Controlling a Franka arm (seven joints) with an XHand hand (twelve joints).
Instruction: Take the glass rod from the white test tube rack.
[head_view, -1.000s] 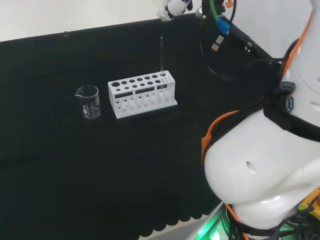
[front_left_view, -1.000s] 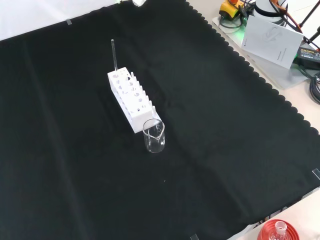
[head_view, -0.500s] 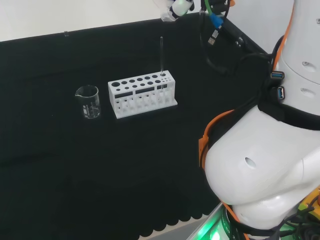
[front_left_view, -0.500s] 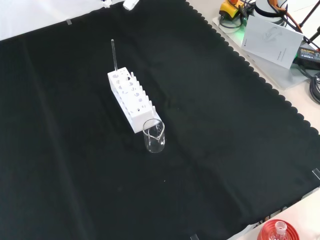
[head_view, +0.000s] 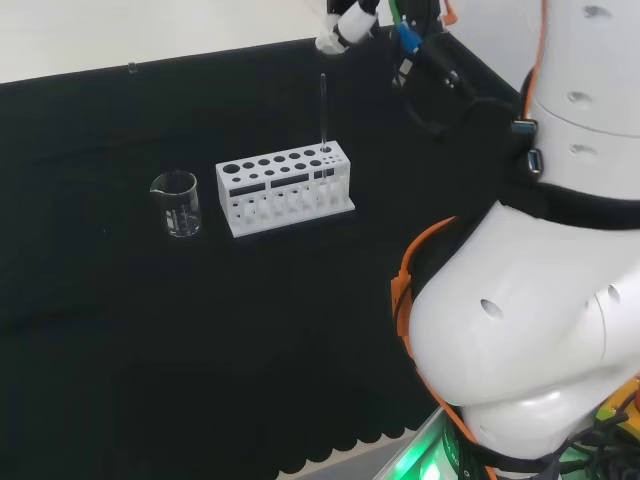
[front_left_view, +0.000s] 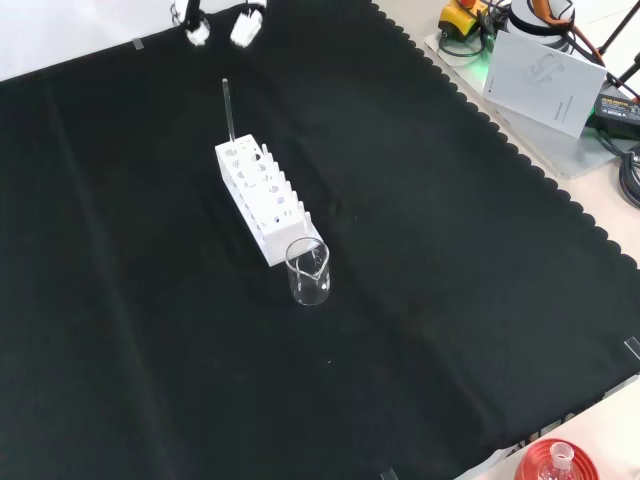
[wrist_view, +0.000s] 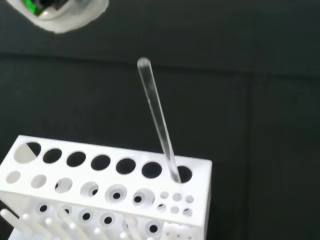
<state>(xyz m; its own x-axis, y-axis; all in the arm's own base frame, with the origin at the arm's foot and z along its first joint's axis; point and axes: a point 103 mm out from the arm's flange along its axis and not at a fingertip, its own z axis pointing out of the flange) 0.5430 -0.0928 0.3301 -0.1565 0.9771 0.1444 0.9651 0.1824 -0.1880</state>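
Here, going left to right in the head view, a clear glass beaker (head_view: 177, 204) stands on the black-clothed desk (head_view: 150, 330), just beside the white test tube rack (head_view: 284, 187). The glass rod (head_view: 323, 112) stands nearly upright in a hole at the rack's right end, which in the front view is the far end. Above and to the right of the rod's tip, apart from it, hangs the robot hand (head_view: 345, 22); whether its fingers are spread or curled cannot be told.
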